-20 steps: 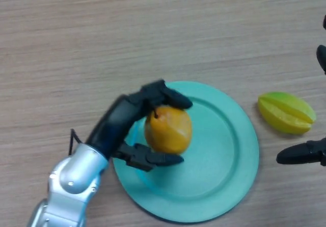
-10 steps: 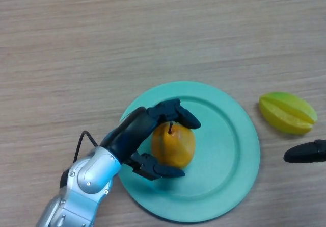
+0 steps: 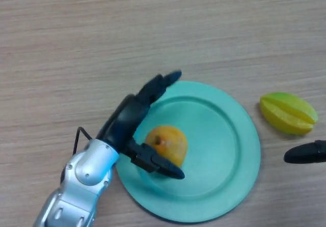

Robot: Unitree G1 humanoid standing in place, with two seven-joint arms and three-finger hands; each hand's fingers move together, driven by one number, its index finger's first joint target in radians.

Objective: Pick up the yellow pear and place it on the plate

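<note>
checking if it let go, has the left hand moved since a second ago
Yes. The left hand has opened: its fingers, which were curled round the pear, now stand apart over the teal plate's left side, and the pear lies on the plate.

A yellow-green star fruit (image 3: pixel 288 113) is seen lying on its side on the wooden table (image 3: pixel 102 38), toward the right edge; the table's pale grain is shown running horizontally.

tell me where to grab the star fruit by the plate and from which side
Grip the star fruit across its short middle, fingers in the grooves between its ridges. It lies flat on the table, long axis running left to right, clear of the plate, so come from above. The right hand is nearest.
</note>
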